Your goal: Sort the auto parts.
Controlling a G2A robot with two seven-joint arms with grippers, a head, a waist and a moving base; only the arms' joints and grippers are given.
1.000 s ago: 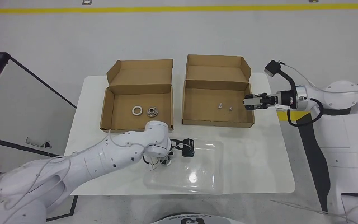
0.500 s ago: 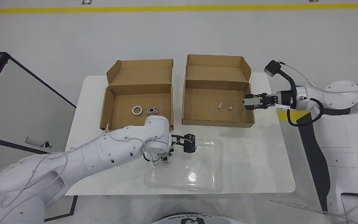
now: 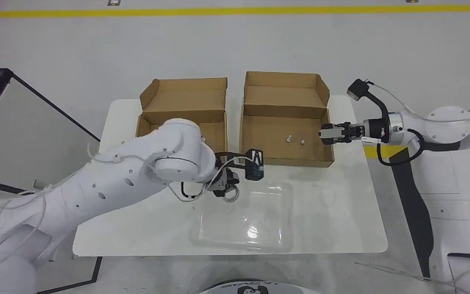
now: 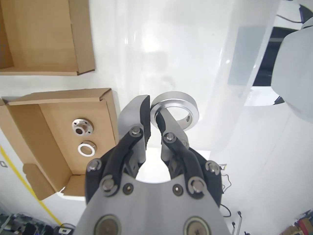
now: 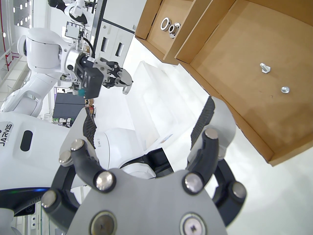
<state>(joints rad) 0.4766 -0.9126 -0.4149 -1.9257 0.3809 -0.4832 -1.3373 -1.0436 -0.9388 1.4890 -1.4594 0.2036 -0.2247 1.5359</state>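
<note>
Silver ring [image 4: 171, 98] hangs above the clear tray [image 3: 275, 213], right over the tray's far left corner, and the left end effector [image 4: 152, 117] has it clenched by the wall: one finger goes through the bore, the other presses on the outside. Just past that same far left corner of the tray sits the left cardboard box [image 4: 56, 133] on the desk [image 3: 345, 213], and on its floor a flanged hub [image 4: 82, 127] and a pale flat ring [image 4: 86, 149] lie close side by side. Beyond the tray's far edge, toward the right, the right cardboard box [image 3: 283, 151] holds two small bolts [image 5: 264, 68], a little apart. Out past the tray's far right corner the right end effector [image 3: 323, 134] hovers, fingers spread wide, nothing between them.
</note>
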